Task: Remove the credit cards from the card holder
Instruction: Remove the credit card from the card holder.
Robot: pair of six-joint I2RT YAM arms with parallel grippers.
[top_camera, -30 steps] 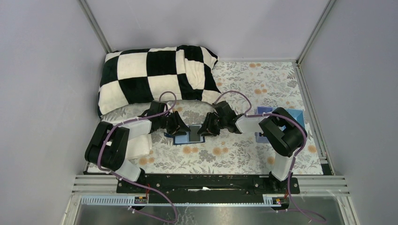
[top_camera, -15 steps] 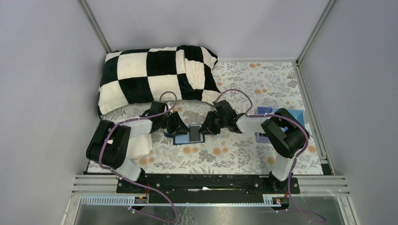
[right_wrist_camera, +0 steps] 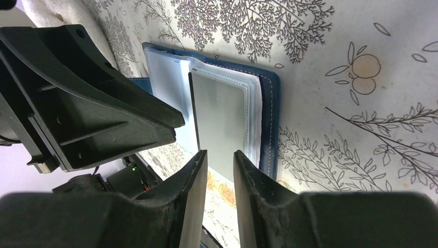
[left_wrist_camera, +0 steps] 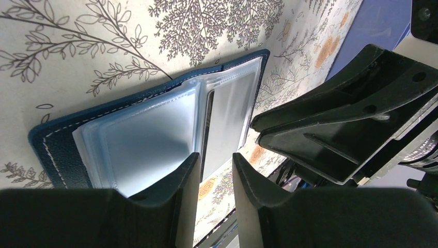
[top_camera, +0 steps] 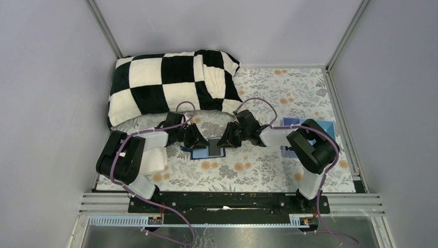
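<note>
Carefully does it: the card holder (top_camera: 208, 150) lies open on the flowered surface (top_camera: 258, 170) at the centre of the overhead view. Both the left hand (left_wrist_camera: 215, 157) and the right hand (right_wrist_camera: 220, 155) hover at it, each slightly apart, clamping nothing visible. Pin one flap, then pinch the grey card (right_wrist_camera: 222, 119) squarely by its edge.

Card holder (left_wrist_camera: 47, 149): navy cover, white stitching, clear sleeves. Worktop (top_camera: 268, 173): cream cloth, grey branch print, orange blossoms. Blanket (top_camera: 165, 85): black-and-white checks. Tray (top_camera: 326, 127): light blue.
</note>
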